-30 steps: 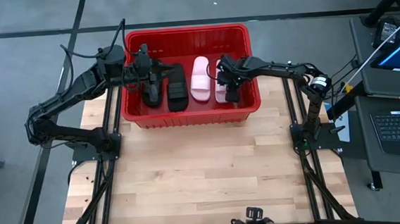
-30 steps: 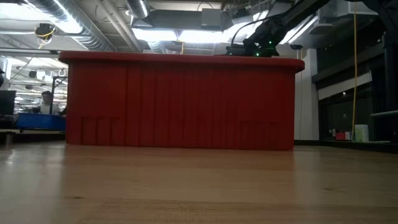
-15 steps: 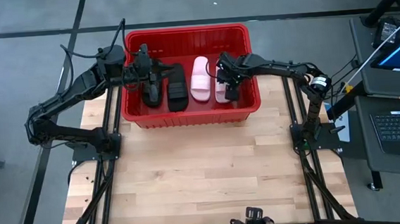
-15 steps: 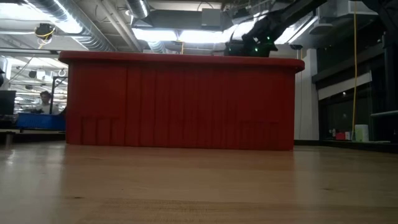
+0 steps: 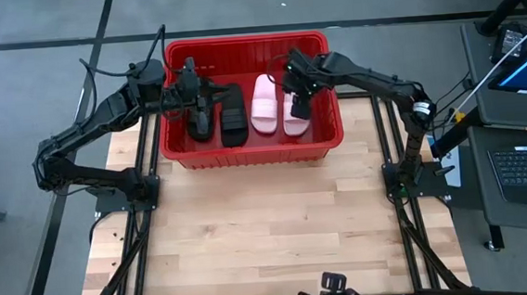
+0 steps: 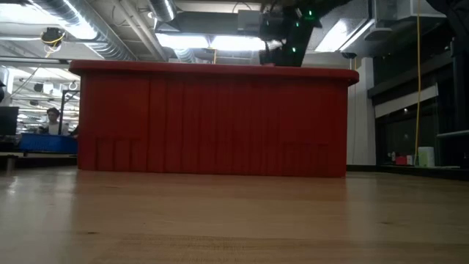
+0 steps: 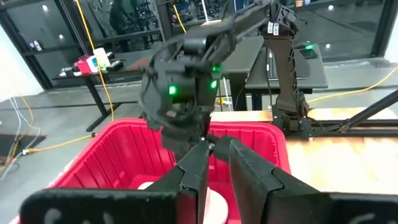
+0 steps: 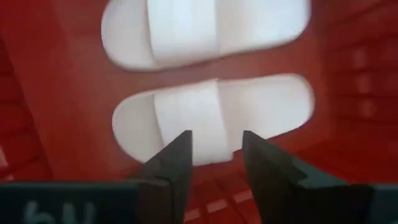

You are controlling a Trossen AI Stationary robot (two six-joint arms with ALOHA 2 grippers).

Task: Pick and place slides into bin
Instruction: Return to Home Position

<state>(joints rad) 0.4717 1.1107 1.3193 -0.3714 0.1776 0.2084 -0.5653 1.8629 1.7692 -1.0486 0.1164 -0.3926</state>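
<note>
The red bin [image 5: 245, 153] stands at the table's far side, and its front wall [image 6: 212, 121] fills the low view. Inside lie two black slides [image 5: 232, 115] and two pink slides [image 5: 263, 104], all flat on the bin floor. My right gripper [image 8: 214, 149] hovers open above the right pink slide [image 8: 211, 118], well clear of it and above the rim [image 6: 282, 37]. My left gripper [image 7: 217, 165] hangs over the left black slide [image 5: 198, 122], pointing about level toward the right arm, fingers a little apart with nothing between them.
The bare wooden table [image 5: 269, 231] stretches from the bin toward the near edge. The right arm's wrist [image 7: 180, 99] hangs close in front of my left gripper over the bin. A desk with a laptop [image 5: 525, 162] stands off the table's right side.
My right gripper has risen from the right pink slide, out of the bin and above its rim, drifting slightly toward the far wall. That slide stays flat on the bin floor and shows more fully now.
</note>
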